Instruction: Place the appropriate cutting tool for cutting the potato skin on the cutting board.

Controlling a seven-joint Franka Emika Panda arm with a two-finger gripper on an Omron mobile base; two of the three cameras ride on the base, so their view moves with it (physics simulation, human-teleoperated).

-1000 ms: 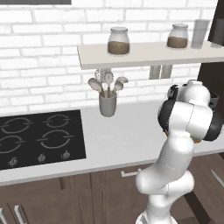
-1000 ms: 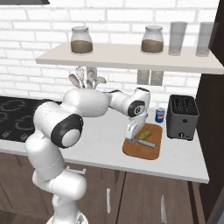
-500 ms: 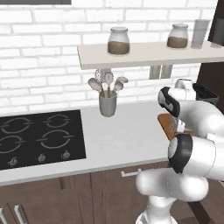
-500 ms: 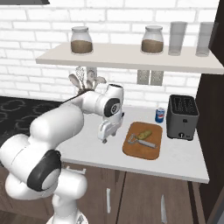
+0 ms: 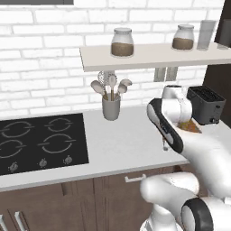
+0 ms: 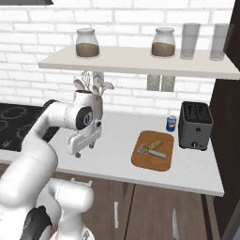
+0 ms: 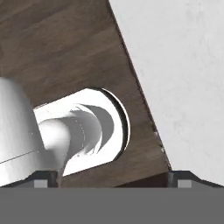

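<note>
Gripper point(image 6: 80, 151) wide open, empty; since a second ago it has swung off the board point(image 6: 152, 150) to its 9 o'clock, near the counter point(image 6: 112, 159) front edge. Potato point(image 6: 155, 144) and peeler point(image 6: 151, 151) lie touching on the board, unmoved.

Orange-brown wooden cutting board point(image 6: 153, 162), matt white counter point(image 6: 112, 159), glossy black hob point(image 5: 40, 142), and a grey metal peeler point(image 6: 152, 151).

White brick wall point(image 6: 28, 42) behind a pale grey stone counter point(image 6: 117, 159); a long cream wall shelf point(image 6: 136, 63) above; dark brown wooden cabinet fronts point(image 5: 54, 203) below; a black hob point(image 5: 38, 142) inset.
</note>
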